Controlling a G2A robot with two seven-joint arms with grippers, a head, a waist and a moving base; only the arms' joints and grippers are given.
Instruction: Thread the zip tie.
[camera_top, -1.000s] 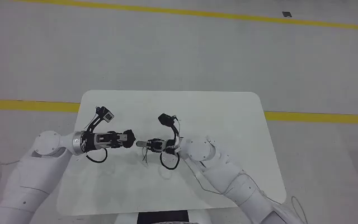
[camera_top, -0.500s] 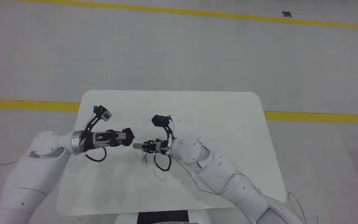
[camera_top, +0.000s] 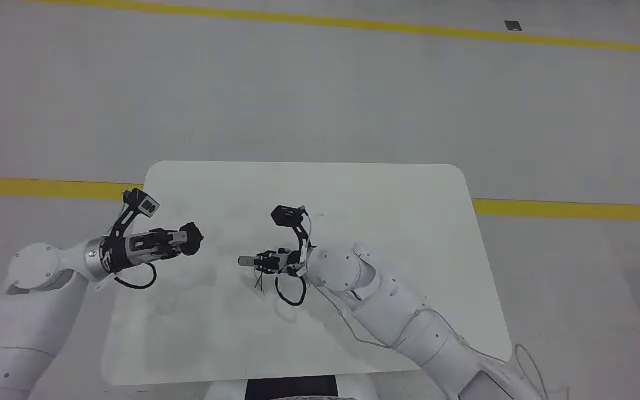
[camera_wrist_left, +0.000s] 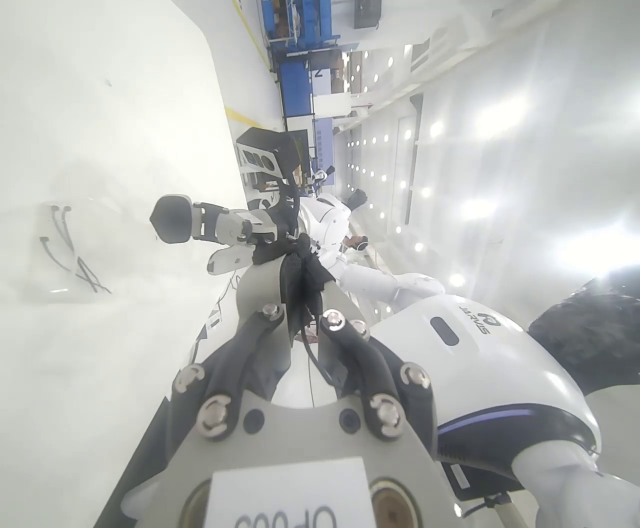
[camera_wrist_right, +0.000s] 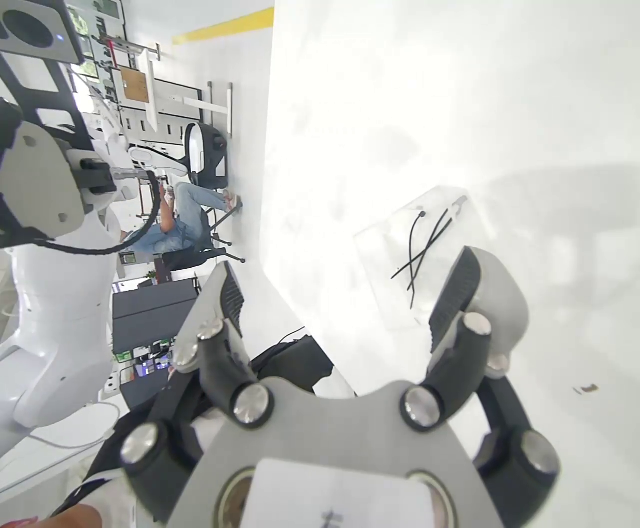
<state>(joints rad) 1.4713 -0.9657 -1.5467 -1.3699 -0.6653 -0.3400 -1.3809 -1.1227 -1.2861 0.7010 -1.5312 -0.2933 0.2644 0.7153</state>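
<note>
Several black zip ties (camera_wrist_right: 422, 245) are seen lying crossed inside a clear plastic tray (camera_wrist_right: 395, 300), which rests near the middle of the white surface (camera_top: 400, 200). The loose ties are presumably kept there so that they stay gathered and within reach of both arms.

The right end effector (camera_top: 250, 261) is held close beside the tray. Its fingers (camera_wrist_right: 227, 292) are spread wide with nothing between them, a pose judged to suit closing on one of the ties.

The left end effector (camera_top: 188, 238) is held well apart from the tray, toward the left edge of the surface, and is pointed at the right one. Its fingers are pressed together; whether a tie is pinched between them cannot be told.

The facing arrangement is probably meant to let the head of a tie be steadied by one arm while the tail is fed through by the other. No tie is seen looped, so the threading is judged not yet done.
</note>
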